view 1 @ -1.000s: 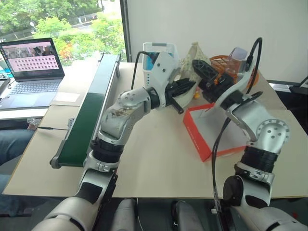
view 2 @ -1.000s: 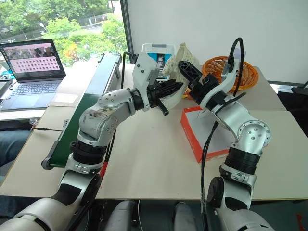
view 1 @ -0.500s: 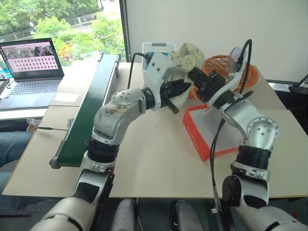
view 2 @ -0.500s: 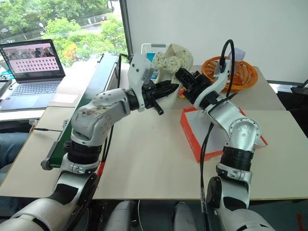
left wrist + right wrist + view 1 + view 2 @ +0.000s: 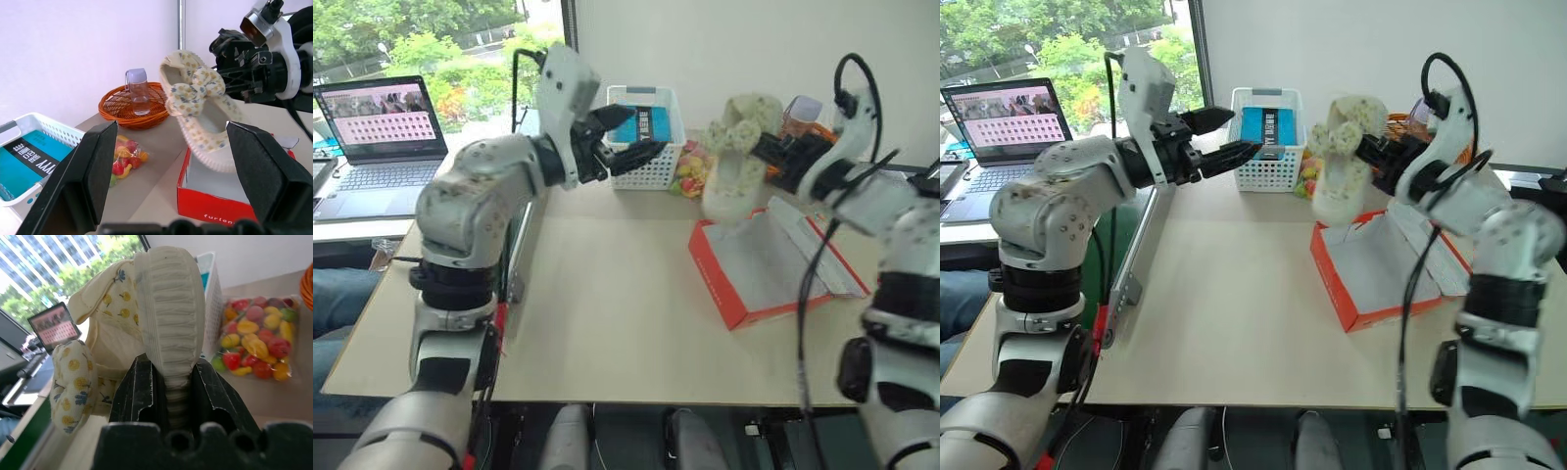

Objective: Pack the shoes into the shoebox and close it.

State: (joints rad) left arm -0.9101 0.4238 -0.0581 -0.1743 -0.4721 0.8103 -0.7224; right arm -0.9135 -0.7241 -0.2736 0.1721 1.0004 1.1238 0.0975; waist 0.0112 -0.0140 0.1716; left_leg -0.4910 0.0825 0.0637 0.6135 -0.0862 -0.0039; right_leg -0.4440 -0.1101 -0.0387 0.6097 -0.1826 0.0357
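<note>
A: What has just changed?

B: The shoe [image 5: 734, 157] has passed from the left gripper [image 5: 628, 139], now spread apart and drawn back toward the white mesh basket [image 5: 644, 168], to the right gripper [image 5: 166, 382], clamped on its side near the bow. It hangs above the red shoebox [image 5: 773, 269], so placing is probably next.

A: And the containers?

B: The shoebox lies open, white inside and empty. The basket holds a teal packet [image 5: 1266, 125]. The orange wicker basket [image 5: 131, 103] holds a small bottle [image 5: 138, 89].
</note>
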